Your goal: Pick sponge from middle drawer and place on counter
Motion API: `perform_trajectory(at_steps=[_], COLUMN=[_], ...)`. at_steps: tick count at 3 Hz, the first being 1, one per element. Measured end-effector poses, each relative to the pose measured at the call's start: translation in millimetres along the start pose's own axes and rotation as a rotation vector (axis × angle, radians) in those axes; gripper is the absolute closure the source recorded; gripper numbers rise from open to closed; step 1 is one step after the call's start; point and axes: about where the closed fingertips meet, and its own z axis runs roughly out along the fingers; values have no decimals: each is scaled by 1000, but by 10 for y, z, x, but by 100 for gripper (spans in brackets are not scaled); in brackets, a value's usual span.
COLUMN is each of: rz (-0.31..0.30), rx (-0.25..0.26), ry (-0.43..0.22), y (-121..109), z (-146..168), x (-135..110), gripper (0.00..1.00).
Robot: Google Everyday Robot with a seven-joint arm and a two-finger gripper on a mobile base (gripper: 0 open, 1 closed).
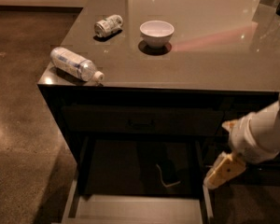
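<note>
Gripper (pixel 225 171) hangs low at the R of the open middle drawer (pixel 135 208), just outside its R side wall, below the counter (pixel 200 59) edge. It's fully open; nothing in it that I can see, touching nothing.

Sponge (pixel 170 172) lies flat on the dark drawer floor, R of centre, dark scouring face up w/ a pale edge showing. It's apart from the gripper, w/ the side wall btwn them. Prob. very light, soft and squashy, rough on top so not slippery, not fragile. Best taken across the short width from above, pinching the two long edges; it'll give under the squeeze, so close well in.

Above the drawer: dark closed drawer front (pixel 142 122) w/ small handle. On the counter: white bowl (pixel 157 31), plastic water bottle (pixel 77 64) lying near the L front corner, small can (pixel 108 25) on its side behind it.
</note>
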Motion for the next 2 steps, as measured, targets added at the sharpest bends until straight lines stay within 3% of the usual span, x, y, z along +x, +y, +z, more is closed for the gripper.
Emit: perform_trajectory(at_steps=[1, 2], rz=[10, 83], rx=[28, 2], ry=[-6, -75], y=[12, -98], z=[177, 417], x=[83, 72], gripper=[0, 0])
